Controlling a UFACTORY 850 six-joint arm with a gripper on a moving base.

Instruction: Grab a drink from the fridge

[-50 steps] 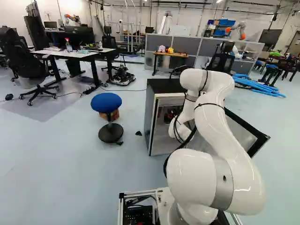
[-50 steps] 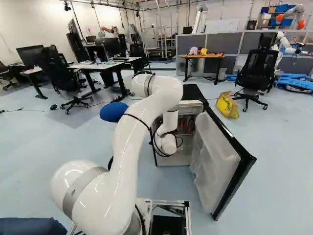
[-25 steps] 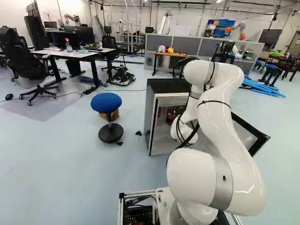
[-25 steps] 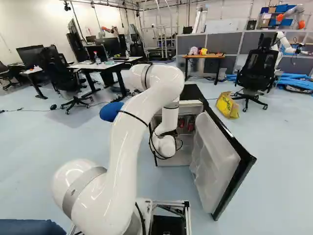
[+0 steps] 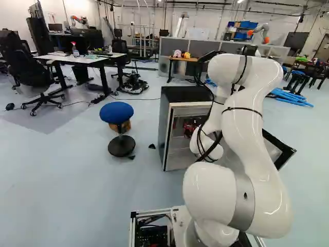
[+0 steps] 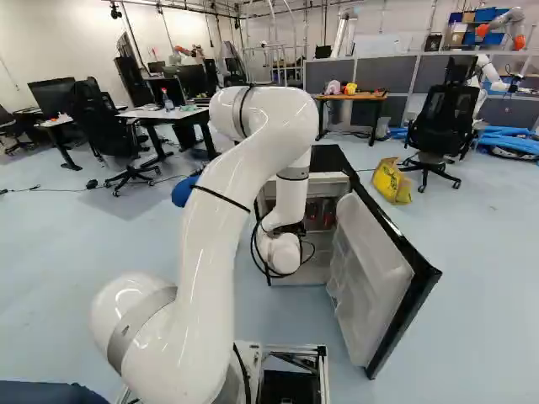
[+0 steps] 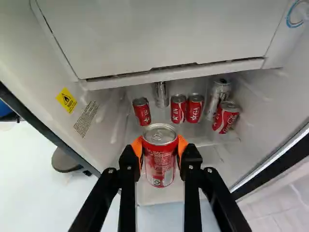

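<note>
Between its orange pads (image 7: 138, 147), the end effector (image 7: 160, 147) grasps a red soda can (image 7: 160, 166) from both sides. The mini fridge's door (image 6: 387, 278) hangs open. Beyond the grasped can, inside the mini fridge (image 5: 163, 128), are red cans (image 7: 178, 109) and silver cans (image 7: 161, 95), beneath a white panel (image 7: 159, 34).

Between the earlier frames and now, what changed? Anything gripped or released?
The upper bend of the arm rose, shifting rightward in the left base view; its lower end drew slightly back toward the base. The end effector holds a red can; earlier views hide it, so when it gripped is unclear. The fridge, its open door and the base stayed put.
</note>
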